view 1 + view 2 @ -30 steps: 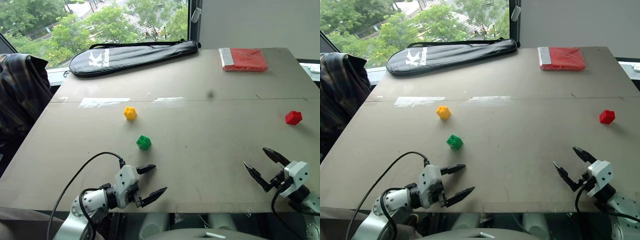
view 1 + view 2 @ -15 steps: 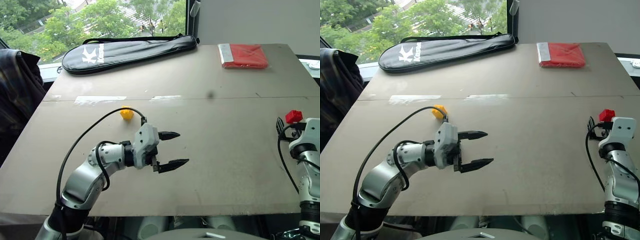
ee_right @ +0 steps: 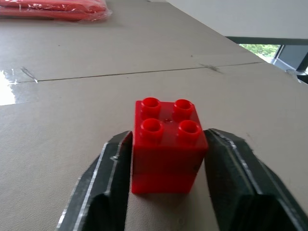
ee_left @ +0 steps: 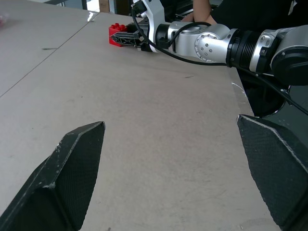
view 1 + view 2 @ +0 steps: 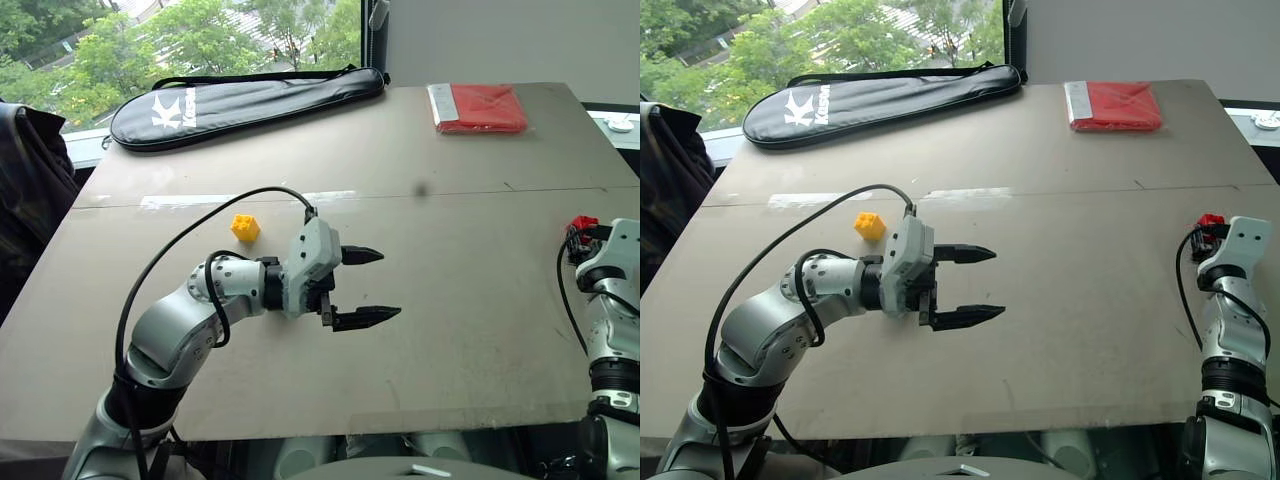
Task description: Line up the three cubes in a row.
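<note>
Grey-brown worktop (image 5: 450, 330) carries the small red studded plastic cube (image 3: 167, 144) near its right edge, upright, clamped between the right claw (image 3: 166, 192). A yellow studded plastic cube (image 5: 245, 228) sits left of centre. Beside it the left claw (image 5: 368, 286) hovers, fingers spread apart, holding nothing.

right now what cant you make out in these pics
- Green cube: where it sits is hidden in both eye views, most likely behind the left arm and its open left claw.
- Red cube: largely covered by the right claw in the eye views; the right wrist view shows it between the fingers.
- White object beyond the table's far right corner: cut by the picture's edge, too small to identify.
- Red packet: contents unreadable.
</note>
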Controlling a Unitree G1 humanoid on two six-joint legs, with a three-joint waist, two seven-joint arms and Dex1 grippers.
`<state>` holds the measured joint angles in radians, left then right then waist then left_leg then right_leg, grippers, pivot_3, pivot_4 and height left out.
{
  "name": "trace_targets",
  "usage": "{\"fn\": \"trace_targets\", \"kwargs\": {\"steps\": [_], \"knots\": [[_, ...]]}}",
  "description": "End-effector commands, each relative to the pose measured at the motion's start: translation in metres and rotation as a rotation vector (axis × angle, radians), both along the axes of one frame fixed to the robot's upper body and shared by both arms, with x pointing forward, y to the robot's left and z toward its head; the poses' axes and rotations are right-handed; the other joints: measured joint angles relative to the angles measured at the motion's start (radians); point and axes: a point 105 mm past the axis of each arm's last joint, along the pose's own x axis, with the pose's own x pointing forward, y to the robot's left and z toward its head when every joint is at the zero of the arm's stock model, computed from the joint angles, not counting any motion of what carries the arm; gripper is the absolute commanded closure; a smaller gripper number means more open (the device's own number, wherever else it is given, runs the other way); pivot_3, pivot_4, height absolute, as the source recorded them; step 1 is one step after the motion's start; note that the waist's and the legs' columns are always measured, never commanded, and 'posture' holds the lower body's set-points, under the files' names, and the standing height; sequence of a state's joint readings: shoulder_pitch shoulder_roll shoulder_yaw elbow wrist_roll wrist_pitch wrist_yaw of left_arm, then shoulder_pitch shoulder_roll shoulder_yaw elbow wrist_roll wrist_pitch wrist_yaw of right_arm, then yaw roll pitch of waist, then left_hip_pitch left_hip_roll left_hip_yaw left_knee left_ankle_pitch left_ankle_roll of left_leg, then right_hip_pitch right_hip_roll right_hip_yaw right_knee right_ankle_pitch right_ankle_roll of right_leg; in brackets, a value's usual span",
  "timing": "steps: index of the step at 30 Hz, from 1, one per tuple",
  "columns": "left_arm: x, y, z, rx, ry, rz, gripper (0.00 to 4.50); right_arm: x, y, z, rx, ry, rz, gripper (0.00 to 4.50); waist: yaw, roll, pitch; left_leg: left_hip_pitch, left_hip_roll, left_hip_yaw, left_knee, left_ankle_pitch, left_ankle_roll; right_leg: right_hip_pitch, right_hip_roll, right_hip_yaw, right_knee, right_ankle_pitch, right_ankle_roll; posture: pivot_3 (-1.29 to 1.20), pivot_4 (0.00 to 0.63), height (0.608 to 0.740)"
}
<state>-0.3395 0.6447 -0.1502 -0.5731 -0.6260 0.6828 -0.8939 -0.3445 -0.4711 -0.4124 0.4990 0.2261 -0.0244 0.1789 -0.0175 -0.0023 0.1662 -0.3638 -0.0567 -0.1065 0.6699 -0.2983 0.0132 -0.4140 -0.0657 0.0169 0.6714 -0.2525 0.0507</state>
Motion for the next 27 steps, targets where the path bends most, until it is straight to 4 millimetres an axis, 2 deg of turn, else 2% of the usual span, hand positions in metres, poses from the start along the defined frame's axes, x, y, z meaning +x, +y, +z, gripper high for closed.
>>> {"fn": "trace_targets", "kwargs": {"steps": [1,4,8,10,13,16,18,21,23,27], "knots": [[0.004,-0.001,0.011,-0.02,-0.061,0.006,0.0,-0.001,0.002,0.017,-0.055,-0.045,0.035,3.19,0.001,0.0,0.0,0.0,0.0,0.0,0.0,0.0,0.0,0.0,0.0,0.0,0.0,0.0,0.0,0.0,0.15,0.701],[0.005,-0.003,0.008,-0.005,-0.066,0.012,0.0,-0.004,0.008,0.018,-0.063,-0.049,0.067,3.19,0.001,0.0,0.0,0.0,0.0,0.0,0.0,0.0,0.0,0.0,0.0,0.0,0.0,0.0,0.0,0.0,0.15,0.701],[0.006,-0.002,0.004,0.0,-0.073,0.018,0.0,-0.013,0.03,0.024,-0.043,-0.079,0.178,3.19,0.002,0.0,0.0,-0.001,0.001,-0.001,0.0,0.0,0.0,0.0,0.0,0.001,0.0,0.0,0.0,0.0,0.15,0.701],[0.006,0.001,0.002,0.001,-0.074,0.022,0.0,-0.022,0.053,0.027,-0.056,-0.079,0.321,3.19,0.001,0.0,0.0,0.0,0.001,-0.001,0.0,0.0,0.0,0.0,0.0,0.001,0.0,0.0,0.0,0.0,0.15,0.701],[0.004,0.007,-0.004,0.011,-0.078,0.023,0.0,-0.041,0.082,0.02,-0.076,-0.038,0.531,3.19,0.002,0.0,0.0,0.0,0.002,-0.002,0.0,0.0,0.0,0.0,0.0,0.002,0.0,0.0,0.0,0.0,0.15,0.701],[-0.002,0.014,-0.014,0.035,-0.058,0.006,0.0,-0.069,0.118,0.006,-0.127,0.025,0.83,3.19,0.003,0.0,0.0,0.0,0.002,-0.002,0.0,-0.001,0.001,0.0,0.0,0.001,0.0,0.0,0.0,0.0,0.15,0.701],[-0.007,0.02,-0.021,0.059,-0.045,-0.014,0.0,-0.086,0.133,-0.006,-0.157,0.081,1.001,3.19,0.003,0.0,0.0,0.0,0.002,-0.002,0.0,-0.002,0.003,0.0,-0.001,0.0,-0.001,0.0,0.0,0.0,0.15,0.701],[-0.011,0.028,-0.028,0.084,-0.04,-0.041,0.0,-0.103,0.143,-0.019,-0.215,0.146,1.229,3.19,0.001,-0.001,0.001,0.001,0.002,0.0,0.0,-0.003,0.004,0.001,-0.002,0.0,-0.001,0.0,0.0,0.0,0.15,0.701],[-0.01,0.032,-0.03,0.094,-0.043,-0.054,0.0,-0.105,0.147,-0.017,-0.214,0.137,1.37,3.19,0.001,-0.004,0.003,0.003,0.003,0.0,0.0,-0.003,0.004,0.002,-0.002,-0.001,-0.001,0.001,0.001,0.0,0.15,0.701],[-0.006,0.038,-0.031,0.098,-0.058,-0.063,0.0,-0.091,0.151,-0.009,-0.224,0.148,1.567,3.19,0.0,-0.005,0.005,0.003,0.005,0.0,0.003,-0.002,0.004,0.003,0.001,-0.001,-0.001,0.004,-0.002,0.0,0.15,0.701]]}}
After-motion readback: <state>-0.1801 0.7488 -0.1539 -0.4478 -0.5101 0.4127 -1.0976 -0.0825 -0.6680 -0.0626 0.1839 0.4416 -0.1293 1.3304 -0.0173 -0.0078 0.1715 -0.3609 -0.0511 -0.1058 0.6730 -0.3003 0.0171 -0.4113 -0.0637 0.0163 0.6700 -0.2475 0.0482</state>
